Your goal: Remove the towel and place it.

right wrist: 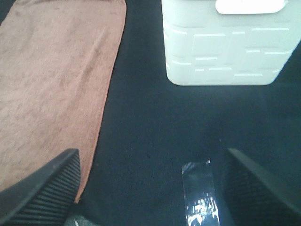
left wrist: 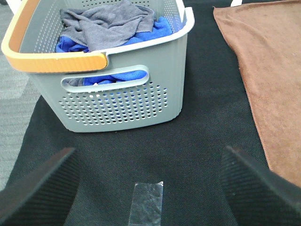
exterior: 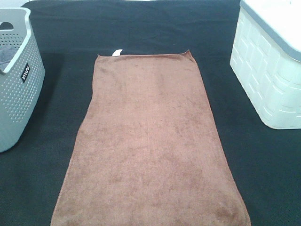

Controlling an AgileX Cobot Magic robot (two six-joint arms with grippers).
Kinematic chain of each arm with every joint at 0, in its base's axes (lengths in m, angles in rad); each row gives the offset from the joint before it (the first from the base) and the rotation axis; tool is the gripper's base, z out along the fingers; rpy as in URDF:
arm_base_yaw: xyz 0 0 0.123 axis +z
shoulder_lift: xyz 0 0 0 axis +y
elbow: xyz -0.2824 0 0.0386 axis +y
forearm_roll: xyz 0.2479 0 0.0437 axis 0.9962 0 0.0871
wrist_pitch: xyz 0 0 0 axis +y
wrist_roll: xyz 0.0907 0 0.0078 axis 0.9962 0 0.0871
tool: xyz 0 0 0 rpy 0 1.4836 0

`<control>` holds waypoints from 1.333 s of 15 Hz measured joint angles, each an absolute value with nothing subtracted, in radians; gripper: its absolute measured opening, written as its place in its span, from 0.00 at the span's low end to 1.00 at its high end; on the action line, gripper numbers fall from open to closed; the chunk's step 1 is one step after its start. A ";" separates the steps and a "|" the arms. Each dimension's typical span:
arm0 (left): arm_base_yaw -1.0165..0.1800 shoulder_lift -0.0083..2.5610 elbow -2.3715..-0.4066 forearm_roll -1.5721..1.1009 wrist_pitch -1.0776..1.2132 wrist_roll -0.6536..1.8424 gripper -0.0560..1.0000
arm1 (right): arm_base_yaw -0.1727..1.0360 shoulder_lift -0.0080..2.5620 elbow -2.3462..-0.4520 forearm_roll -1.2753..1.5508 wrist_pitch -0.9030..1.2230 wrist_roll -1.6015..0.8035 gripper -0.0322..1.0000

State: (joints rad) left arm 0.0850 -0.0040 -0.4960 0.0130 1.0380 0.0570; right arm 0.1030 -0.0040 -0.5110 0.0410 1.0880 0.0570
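The reddish-brown towel (exterior: pixel 150 141) lies flat and spread out on the black table, running from the middle to the front edge, with a small white tag (exterior: pixel 117 52) at its far left corner. It also shows in the left wrist view (left wrist: pixel 268 70) and the right wrist view (right wrist: pixel 51 80). Neither gripper shows in the exterior high view. My left gripper (left wrist: pixel 150 188) is open and empty above bare black cloth, beside the towel's left edge. My right gripper (right wrist: pixel 155 188) is open and empty; one fingertip (right wrist: pixel 47 188) sits over the towel's right edge.
A grey perforated basket (exterior: pixel 16 80) stands at the left, holding grey and blue cloths (left wrist: pixel 110 26). A white bin (exterior: pixel 270 61) stands at the right. Clear tape strips (left wrist: pixel 146 202) (right wrist: pixel 200 188) are stuck on the black cloth under each gripper.
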 joint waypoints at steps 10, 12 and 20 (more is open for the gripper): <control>0.085 -0.004 -0.495 0.013 1.044 0.007 0.77 | 0.103 -0.004 -0.503 0.036 1.066 0.028 0.79; 0.085 -0.004 -0.495 0.000 1.044 0.006 0.77 | 0.103 -0.004 -0.503 0.025 1.066 0.000 0.79; 0.085 -0.004 -0.495 -0.018 1.044 0.006 0.77 | 0.103 -0.004 -0.503 0.023 1.066 -0.007 0.79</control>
